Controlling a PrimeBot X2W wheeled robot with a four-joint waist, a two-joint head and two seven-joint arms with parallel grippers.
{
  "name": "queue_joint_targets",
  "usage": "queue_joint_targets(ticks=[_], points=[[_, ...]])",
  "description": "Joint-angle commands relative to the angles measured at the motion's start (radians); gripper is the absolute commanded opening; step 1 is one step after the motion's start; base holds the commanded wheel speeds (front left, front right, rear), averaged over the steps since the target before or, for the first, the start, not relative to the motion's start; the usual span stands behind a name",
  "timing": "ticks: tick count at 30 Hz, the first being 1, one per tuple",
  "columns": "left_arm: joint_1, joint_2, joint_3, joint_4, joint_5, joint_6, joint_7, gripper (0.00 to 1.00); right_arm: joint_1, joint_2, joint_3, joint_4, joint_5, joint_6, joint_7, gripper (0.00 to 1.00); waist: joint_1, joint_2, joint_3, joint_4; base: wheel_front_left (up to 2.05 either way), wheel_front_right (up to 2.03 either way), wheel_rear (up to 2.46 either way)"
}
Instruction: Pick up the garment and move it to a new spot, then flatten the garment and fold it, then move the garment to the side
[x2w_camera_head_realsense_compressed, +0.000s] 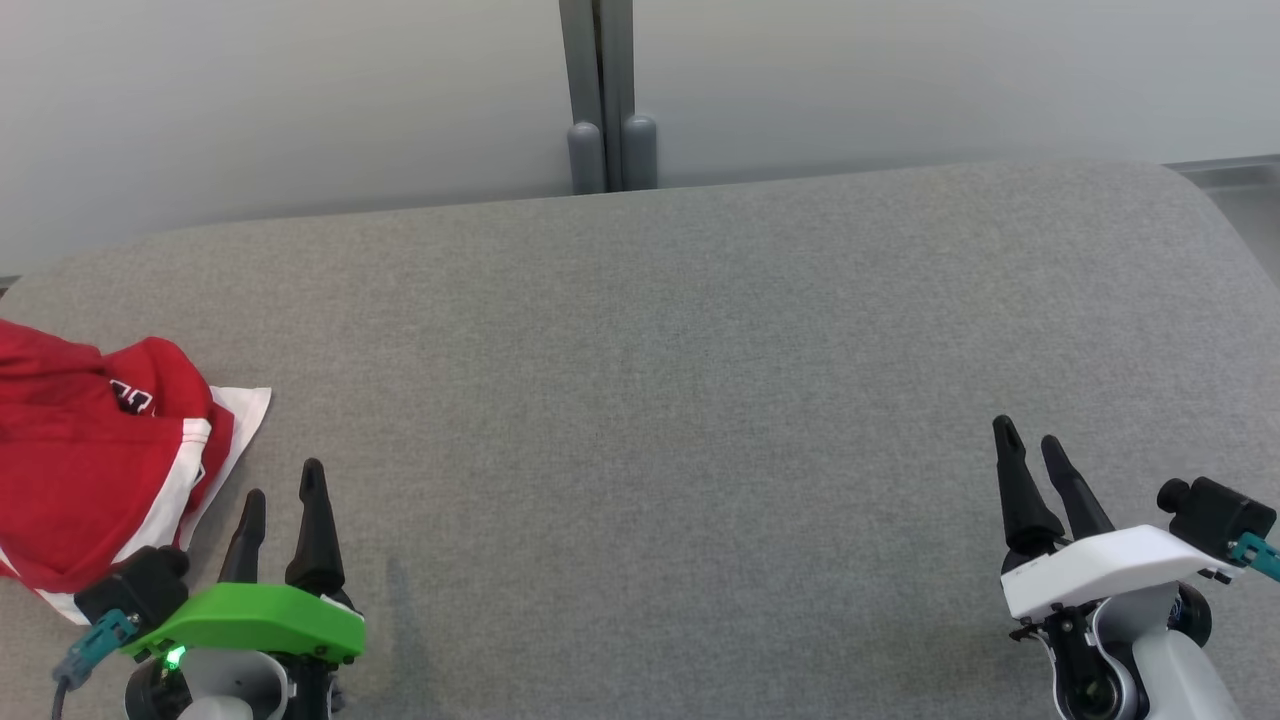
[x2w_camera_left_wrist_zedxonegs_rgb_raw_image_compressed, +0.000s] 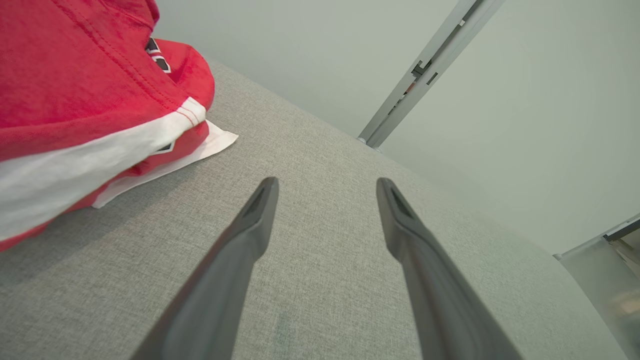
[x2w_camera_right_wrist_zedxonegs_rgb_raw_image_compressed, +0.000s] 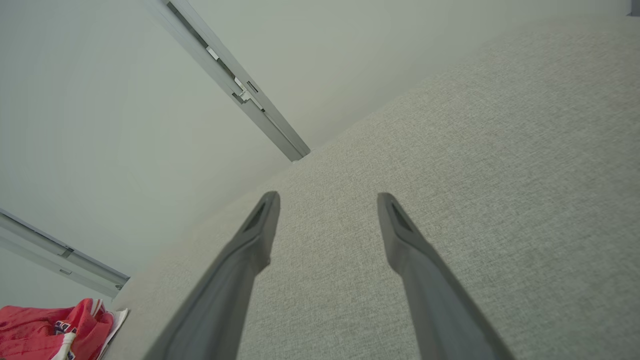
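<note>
Garment, soft red cloth with white bands, lies bunched at the near left of the grey woven surface. Left gripper sits just beside it, right gripper well apart at the right. In both wrist views the tapered dark fingers are spread wide and empty.

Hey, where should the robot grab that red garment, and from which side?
Probably the raised red hump at the garment's right end, not the flat white flap. It stands proud of the table, so the open left gripper, just to its right, could pinch it from that side.
</note>
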Motion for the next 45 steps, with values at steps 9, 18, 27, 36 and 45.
queue_joint_targets(ticks=[9,18,27,36,45], points=[[0.001,0.022,-0.023,0.011,0.136,0.009,-0.034,1.00,0.000,-0.006,0.014,0.002,-0.124,0.000,-0.034,1.00,0.0000,0.0000,-0.002,0.000,0.00,0.00,0.00],[-0.002,0.029,-0.039,0.043,0.229,0.015,-0.056,1.00,-0.012,-0.007,0.021,0.016,-0.222,0.000,-0.058,1.00,0.0000,0.0000,0.007,0.001,0.00,0.00,0.00],[-0.015,0.035,-0.053,0.049,0.320,0.025,-0.078,1.00,-0.026,-0.008,0.033,0.029,-0.315,0.000,-0.080,1.00,0.0000,0.0000,0.018,0.005,0.00,0.00,0.00],[-0.016,0.032,-0.054,0.050,0.393,0.024,-0.098,1.00,-0.030,-0.009,0.031,0.029,-0.403,0.000,-0.100,1.00,0.0000,0.0000,0.027,0.008,0.00,0.00,0.00],[0.008,0.025,-0.048,0.038,0.466,0.020,-0.117,1.00,-0.015,-0.010,0.026,0.039,-0.470,0.000,-0.119,1.00,0.0000,0.0000,0.027,0.008,0.00,0.00,0.00]])
